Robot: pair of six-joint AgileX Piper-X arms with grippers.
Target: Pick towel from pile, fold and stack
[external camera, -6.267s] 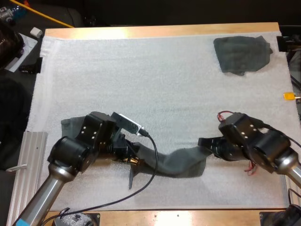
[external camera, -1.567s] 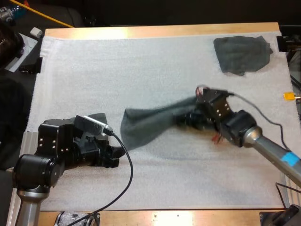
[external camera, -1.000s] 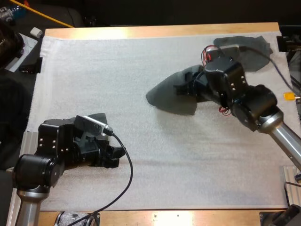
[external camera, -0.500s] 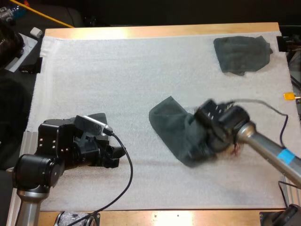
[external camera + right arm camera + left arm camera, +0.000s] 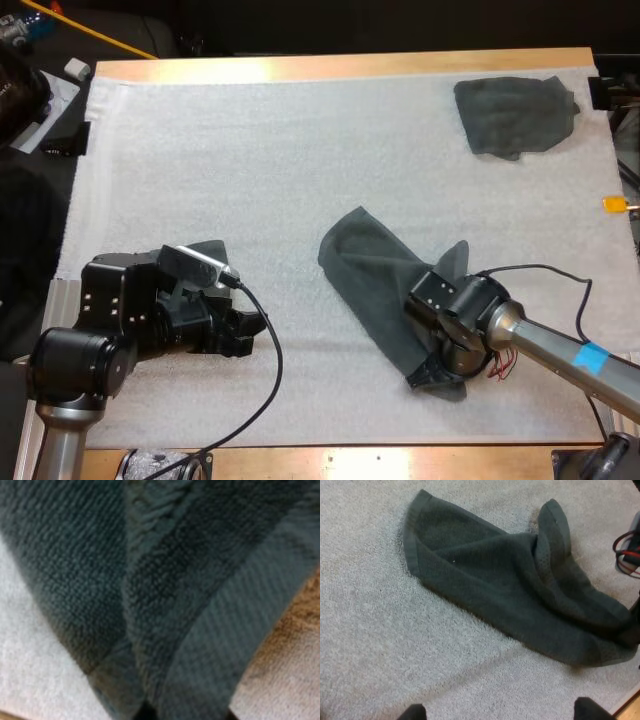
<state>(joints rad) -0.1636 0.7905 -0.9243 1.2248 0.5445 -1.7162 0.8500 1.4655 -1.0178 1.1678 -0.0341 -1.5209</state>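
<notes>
A dark grey-green towel (image 5: 375, 275) lies stretched slantwise on the white mat, right of centre, one end rumpled. My right gripper (image 5: 430, 372) is low at the towel's near end and shut on it. Close up, the towel (image 5: 165, 595) bunches into folds that run down between those fingers. My left gripper (image 5: 248, 335) rests at the near left, open, with bare mat between its fingertips (image 5: 412, 712). The same towel (image 5: 515, 595) lies ahead of it, well clear.
A second, roughly folded towel (image 5: 515, 115) lies at the far right corner of the mat. A corner of another dark towel (image 5: 207, 250) pokes out from under my left arm. The wooden table edge (image 5: 340, 462) runs along the near side.
My right gripper swung the towel from near the middle back toward the near edge and laid it out on the mat. The left arm stayed still.
</notes>
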